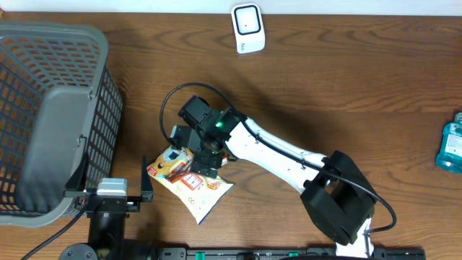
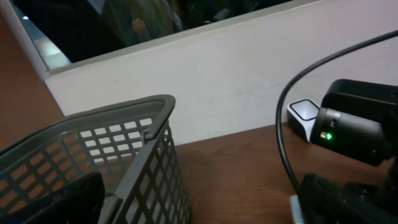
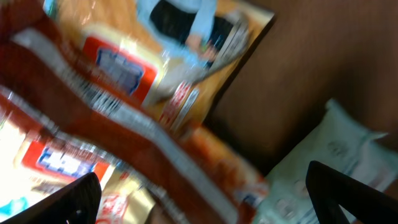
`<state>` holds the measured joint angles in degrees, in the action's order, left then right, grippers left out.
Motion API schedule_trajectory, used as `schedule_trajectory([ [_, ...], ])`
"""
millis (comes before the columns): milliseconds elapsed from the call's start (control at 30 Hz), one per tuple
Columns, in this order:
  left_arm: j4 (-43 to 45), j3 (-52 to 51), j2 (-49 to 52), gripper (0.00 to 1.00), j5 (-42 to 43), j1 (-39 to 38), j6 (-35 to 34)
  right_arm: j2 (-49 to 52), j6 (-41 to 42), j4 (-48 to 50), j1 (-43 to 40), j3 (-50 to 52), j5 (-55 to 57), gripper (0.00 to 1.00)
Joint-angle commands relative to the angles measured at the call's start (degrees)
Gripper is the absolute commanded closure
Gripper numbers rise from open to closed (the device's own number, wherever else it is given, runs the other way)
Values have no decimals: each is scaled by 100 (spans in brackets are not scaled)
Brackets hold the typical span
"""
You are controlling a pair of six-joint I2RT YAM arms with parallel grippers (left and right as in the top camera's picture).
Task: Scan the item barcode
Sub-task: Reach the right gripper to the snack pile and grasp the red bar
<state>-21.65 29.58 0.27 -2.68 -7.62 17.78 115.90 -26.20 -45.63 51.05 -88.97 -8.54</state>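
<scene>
Though near basket point(image 1: 97, 43), packets point(image 1: 209, 193) under hand point(image 1: 204, 160)

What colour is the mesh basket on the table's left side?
Grey all over, with an open grid-mesh wall. The basket shows best in the overhead view.

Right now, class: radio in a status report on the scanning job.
Left pincer open, beside grey mesh plastic basket. Right pincer open over orange-yellow plastic snack packets. Small white scanner beyond; only the arm's black cable between.
</scene>
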Motion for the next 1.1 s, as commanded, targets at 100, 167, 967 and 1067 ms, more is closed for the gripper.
schedule_trajectory([
  [100,31,31,-11,0,50,-24,-94,48,-376,304,33,61,175,1],
  [167,31,31,-11,0,52,-24,-94,50,-393,387,46,107,177,1],
  [967,31,31,-11,0,52,-24,-94,271,-186,634,284,424,50,99],
  [1067,31,31,-11,0,50,-24,-94,247,354,514,267,212,50,99],
])
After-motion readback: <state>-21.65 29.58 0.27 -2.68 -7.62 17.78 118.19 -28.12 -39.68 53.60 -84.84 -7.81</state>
